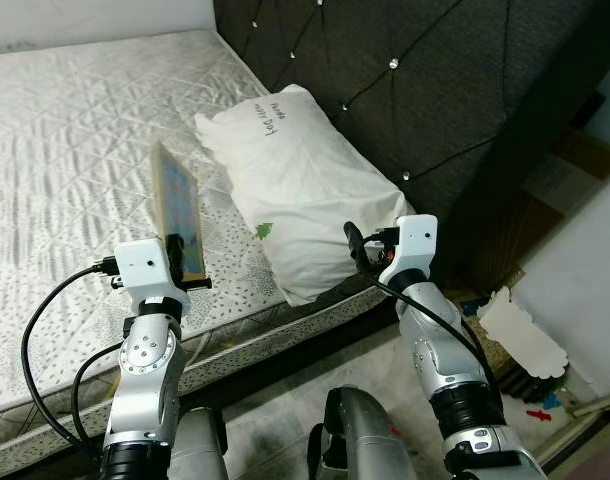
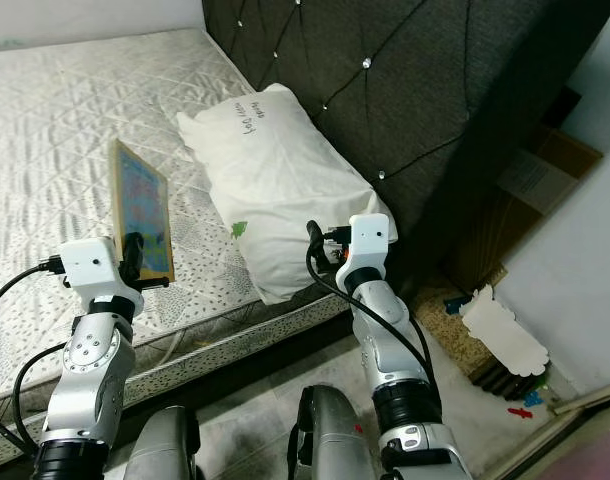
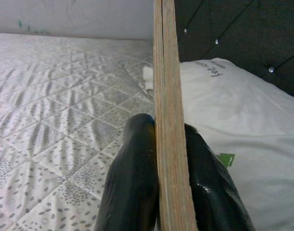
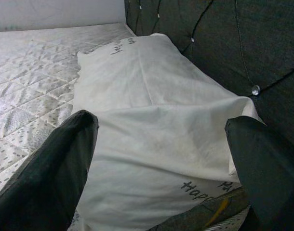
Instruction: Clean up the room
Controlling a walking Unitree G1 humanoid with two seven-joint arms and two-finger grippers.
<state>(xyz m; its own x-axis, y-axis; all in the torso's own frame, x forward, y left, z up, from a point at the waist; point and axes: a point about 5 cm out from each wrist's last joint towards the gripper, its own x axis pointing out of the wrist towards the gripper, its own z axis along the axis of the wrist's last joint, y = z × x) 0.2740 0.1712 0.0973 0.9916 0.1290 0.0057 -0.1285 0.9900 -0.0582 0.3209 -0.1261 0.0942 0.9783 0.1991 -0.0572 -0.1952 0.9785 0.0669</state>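
My left gripper [image 1: 175, 252] is shut on the near edge of a thin wooden board with a colourful picture face [image 1: 177, 208], held upright on its edge above the mattress [image 1: 75, 150]. In the left wrist view the board's edge [image 3: 167, 120] runs between both black fingers [image 3: 135, 178]. A white pillow with handwriting [image 1: 300, 185] lies along the dark padded headboard [image 1: 435, 90]. My right gripper [image 1: 357, 243] is open at the pillow's near corner; the right wrist view shows the pillow [image 4: 152, 125] between its spread fingers [image 4: 55, 178].
Right of the bed, on the floor, lie a white scalloped card [image 1: 520, 335], cardboard [image 1: 555, 180] and small coloured bits [image 1: 540, 408]. The mattress edge [image 1: 245, 335] runs just ahead of my arms. A white wall [image 1: 85, 20] backs the bed.
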